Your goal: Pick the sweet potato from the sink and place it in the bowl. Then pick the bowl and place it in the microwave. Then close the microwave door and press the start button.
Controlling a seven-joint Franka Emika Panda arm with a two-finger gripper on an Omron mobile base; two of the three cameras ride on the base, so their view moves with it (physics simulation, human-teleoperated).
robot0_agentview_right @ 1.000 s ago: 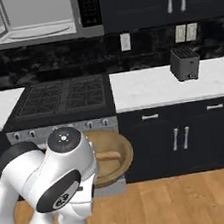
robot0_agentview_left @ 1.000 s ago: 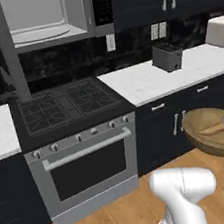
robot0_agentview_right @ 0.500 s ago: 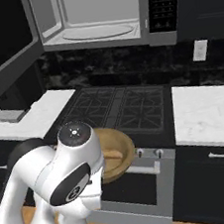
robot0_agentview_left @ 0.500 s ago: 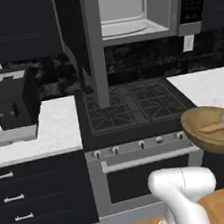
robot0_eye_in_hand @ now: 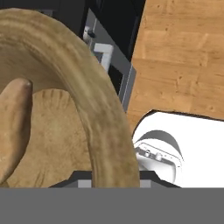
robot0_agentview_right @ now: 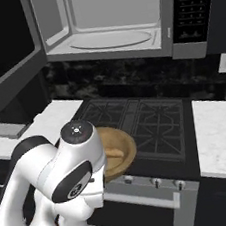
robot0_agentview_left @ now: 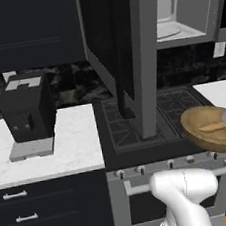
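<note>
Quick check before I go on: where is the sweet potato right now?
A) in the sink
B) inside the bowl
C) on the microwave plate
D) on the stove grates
B: the hand view shows the sweet potato lying inside the bowl, against its tan inner wall.

Dark cabinets [robot0_agentview_left: 23,26], white marble counter [robot0_agentview_left: 64,146], black gas stove [robot0_agentview_right: 136,122], wood floor [robot0_eye_in_hand: 179,57].

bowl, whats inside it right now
The sweet potato lies inside the bowl, against its tan floor. The bowl's rim and the robot's arm cover the rest of the inside.
</note>
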